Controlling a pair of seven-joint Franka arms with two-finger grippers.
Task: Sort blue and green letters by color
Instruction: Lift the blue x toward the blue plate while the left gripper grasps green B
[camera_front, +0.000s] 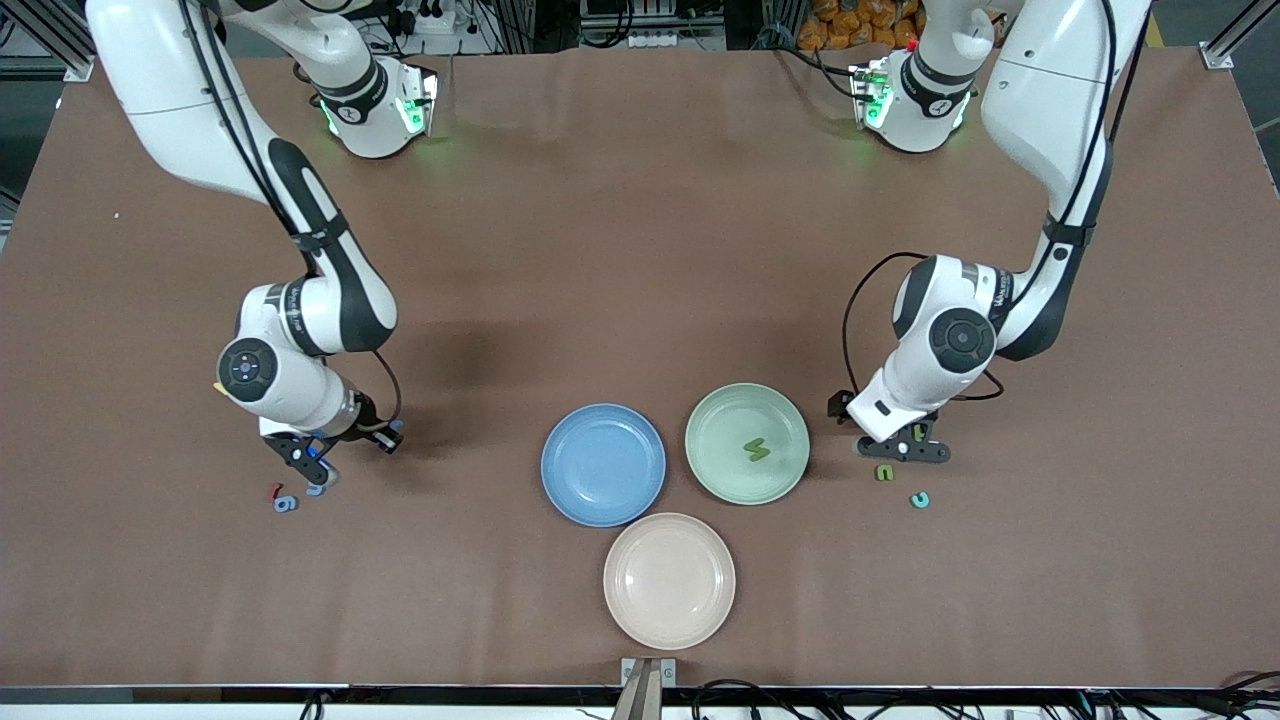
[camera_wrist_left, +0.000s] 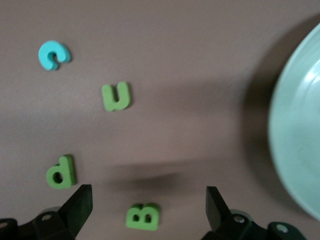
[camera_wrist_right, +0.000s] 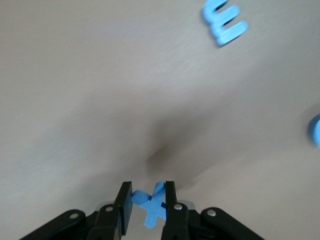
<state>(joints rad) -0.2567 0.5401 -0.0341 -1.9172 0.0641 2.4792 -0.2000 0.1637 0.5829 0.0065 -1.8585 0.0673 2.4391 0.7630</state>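
Over the brown counter (camera_front: 640, 250) the right claw (camera_wrist_right: 149, 202) pinches a blue X (camera_wrist_right: 150, 205) only by its edge, so it may slip, while the left claw (camera_wrist_left: 149, 202) hangs wide over green B (camera_wrist_left: 142, 216).

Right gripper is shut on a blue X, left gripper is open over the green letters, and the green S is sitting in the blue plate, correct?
Not quite: the front view shows the green S in the green plate, not the blue plate. The rest holds: the right gripper is shut on the blue X, and the left gripper is open over the green letters.
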